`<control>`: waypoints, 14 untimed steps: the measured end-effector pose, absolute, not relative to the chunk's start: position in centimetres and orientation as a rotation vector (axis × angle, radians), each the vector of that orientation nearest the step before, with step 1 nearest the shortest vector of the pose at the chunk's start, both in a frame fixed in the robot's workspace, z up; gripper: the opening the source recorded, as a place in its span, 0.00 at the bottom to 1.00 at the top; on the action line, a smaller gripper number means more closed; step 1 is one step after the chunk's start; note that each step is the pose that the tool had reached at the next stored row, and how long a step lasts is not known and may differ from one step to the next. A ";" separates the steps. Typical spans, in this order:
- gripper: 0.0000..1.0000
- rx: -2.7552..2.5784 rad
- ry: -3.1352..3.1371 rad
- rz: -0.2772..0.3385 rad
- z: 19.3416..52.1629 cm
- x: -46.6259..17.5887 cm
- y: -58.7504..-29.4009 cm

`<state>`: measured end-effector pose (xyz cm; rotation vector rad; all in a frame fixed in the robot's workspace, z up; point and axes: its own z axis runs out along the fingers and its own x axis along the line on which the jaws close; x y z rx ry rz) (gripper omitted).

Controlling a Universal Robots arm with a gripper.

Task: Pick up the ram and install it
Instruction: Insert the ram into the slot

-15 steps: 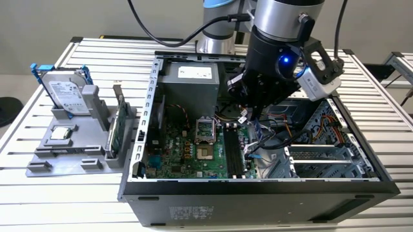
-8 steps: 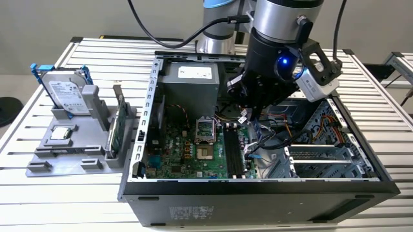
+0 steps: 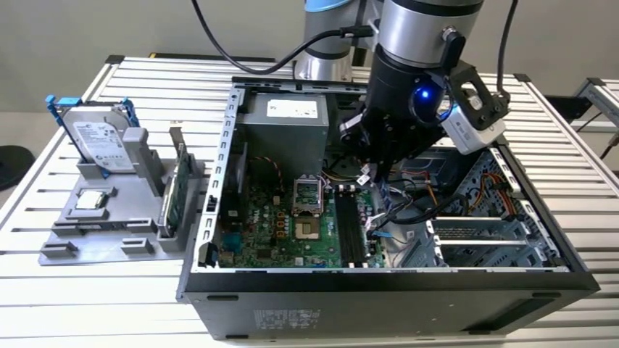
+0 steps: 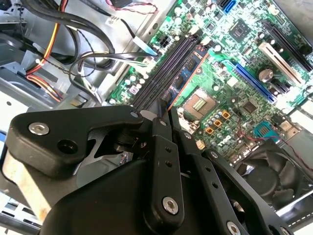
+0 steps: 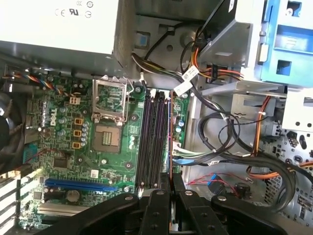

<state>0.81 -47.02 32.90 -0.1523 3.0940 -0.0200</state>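
My gripper (image 3: 372, 174) hangs inside the open computer case (image 3: 229, 145), over the motherboard (image 3: 261, 225). In both wrist views its black fingers are shut on the ram (image 4: 188, 71), a thin stick with bluish labels. The first wrist view shows the ram (image 5: 170, 137) edge-on. It runs parallel to the dark memory slots (image 5: 151, 142) and lies along their outer side, toward the cables. I cannot tell whether it touches a slot. In the exterior view the slots (image 3: 349, 232) lie just in front of the gripper.
Black and coloured cables (image 5: 220, 147) crowd the space beside the slots. The processor socket (image 5: 108, 139) and a power supply (image 3: 290, 119) are close by. At the exterior view's left, a grey holder (image 3: 97, 225) carries a hard drive (image 3: 101, 141) in a blue frame and a green expansion card (image 3: 172, 196).
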 end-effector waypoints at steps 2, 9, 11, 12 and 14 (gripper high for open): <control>0.00 -0.152 3.094 -0.020 32.8 0.8 -47.0; 0.00 -0.152 3.094 -0.020 32.6 0.8 -47.0; 0.00 -0.152 3.094 -0.019 32.6 0.8 -47.0; 0.00 -0.152 3.093 -0.019 32.6 0.8 -47.0; 0.00 -0.152 3.093 -0.019 32.5 0.8 -47.0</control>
